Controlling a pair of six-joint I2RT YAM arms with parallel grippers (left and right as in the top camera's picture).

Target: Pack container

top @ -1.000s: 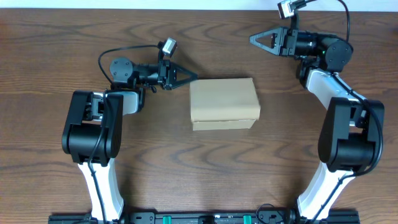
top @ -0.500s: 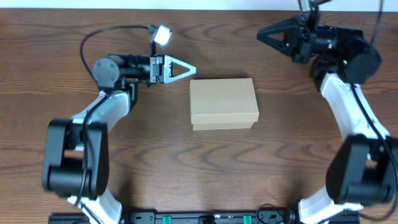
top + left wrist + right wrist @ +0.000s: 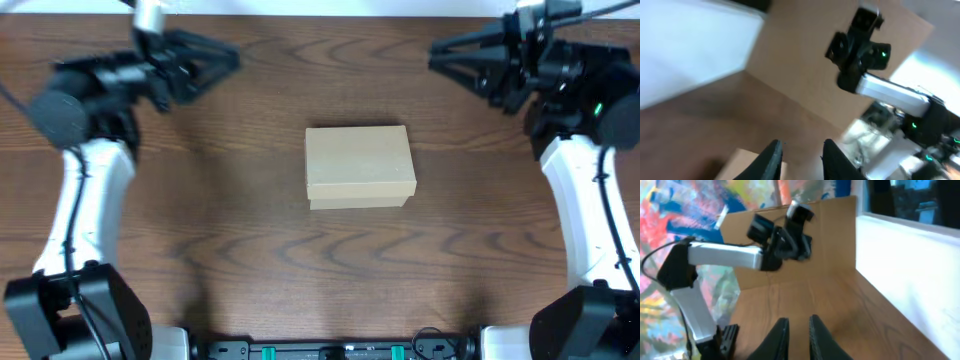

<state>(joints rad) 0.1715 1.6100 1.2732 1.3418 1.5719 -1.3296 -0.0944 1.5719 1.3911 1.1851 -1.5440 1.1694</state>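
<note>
The container (image 3: pixel 360 167) is a tan cardboard box with its flap lid closed, lying in the middle of the wooden table. My left gripper (image 3: pixel 232 55) is raised at the far left, well away from the box, with its jaws a little apart and empty. A corner of the box shows low in the left wrist view (image 3: pixel 737 167), beside the left jaws (image 3: pixel 802 150). My right gripper (image 3: pixel 436 55) is raised at the far right, its jaws narrowly apart and empty. In the right wrist view the jaws (image 3: pixel 799 325) are over bare wood. No stationery items are in view.
A cardboard backdrop (image 3: pixel 835 235) stands at one table end and a white wall (image 3: pixel 685 45) runs along the far edge. The right arm (image 3: pixel 865 50) shows in the left wrist view. The left arm (image 3: pixel 725 255) shows in the right wrist view.
The left arm has lifted and swung its gripper from beside the box's far left corner to the far left. The right arm has risen and drawn slightly right. The box has not moved.
</note>
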